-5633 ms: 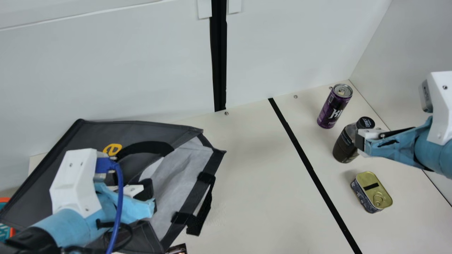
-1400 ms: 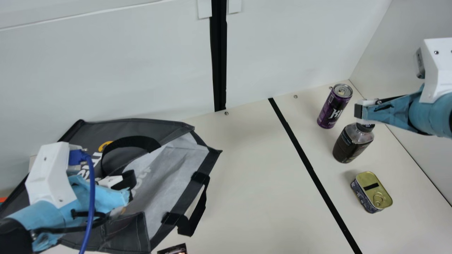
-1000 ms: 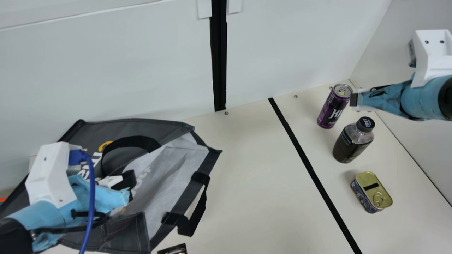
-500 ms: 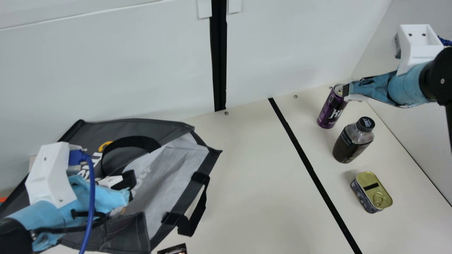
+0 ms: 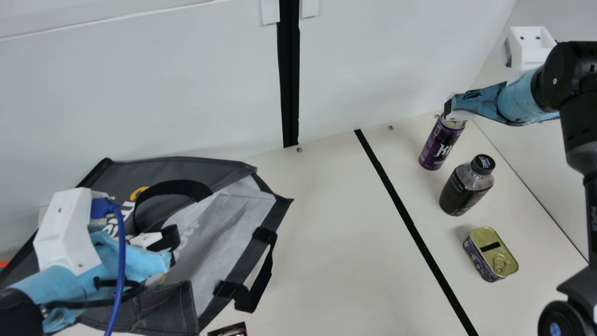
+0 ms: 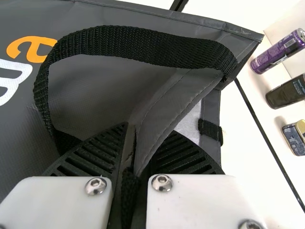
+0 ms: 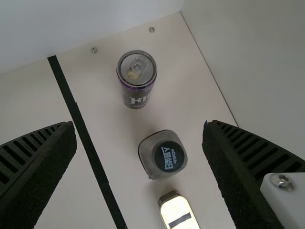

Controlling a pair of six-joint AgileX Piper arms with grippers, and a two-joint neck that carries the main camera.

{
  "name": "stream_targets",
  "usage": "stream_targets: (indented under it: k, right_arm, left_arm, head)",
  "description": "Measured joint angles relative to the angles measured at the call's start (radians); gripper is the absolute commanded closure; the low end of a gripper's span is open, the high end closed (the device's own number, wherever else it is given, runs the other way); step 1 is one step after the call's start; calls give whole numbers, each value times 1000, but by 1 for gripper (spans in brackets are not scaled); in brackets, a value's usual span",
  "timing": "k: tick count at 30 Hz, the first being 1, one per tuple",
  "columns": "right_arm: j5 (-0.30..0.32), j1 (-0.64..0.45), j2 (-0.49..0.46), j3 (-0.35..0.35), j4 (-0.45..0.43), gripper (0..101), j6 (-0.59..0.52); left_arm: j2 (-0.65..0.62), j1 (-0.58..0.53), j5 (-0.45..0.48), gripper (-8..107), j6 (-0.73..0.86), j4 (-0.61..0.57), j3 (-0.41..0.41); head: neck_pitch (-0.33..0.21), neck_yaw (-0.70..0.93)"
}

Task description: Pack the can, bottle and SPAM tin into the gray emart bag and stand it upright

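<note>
The cream desk (image 5: 336, 261) carries a black strip (image 5: 405, 210). Right of it in the main view, the purple can (image 5: 438, 147) and dark bottle (image 5: 461, 191) stand upright, with the tin (image 5: 494, 252) near the bottle. The right gripper (image 5: 447, 108), spread wide around nothing, hangs above the desk. The gray bag (image 5: 186, 168) lies on its side, its edge pinched in the closed left gripper (image 5: 173, 249).

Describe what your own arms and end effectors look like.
My left arm and right arm are black, with light-blue coverings toward the wrists and angular white housings on top. The left one carries a thick blue cable and thin black cables. The left end effector and right end effector each have two black ribbed fingers and white mounts with silver screws.
</note>
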Motion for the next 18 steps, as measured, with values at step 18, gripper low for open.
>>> stream_targets:
  k: [18]
  right_arm:
    - [-1, -13, 223, -171, 40, 6, -30]
  left_arm:
    - [0, 0, 0, 107, 0, 0, 0]
  head:
    - [0, 0]
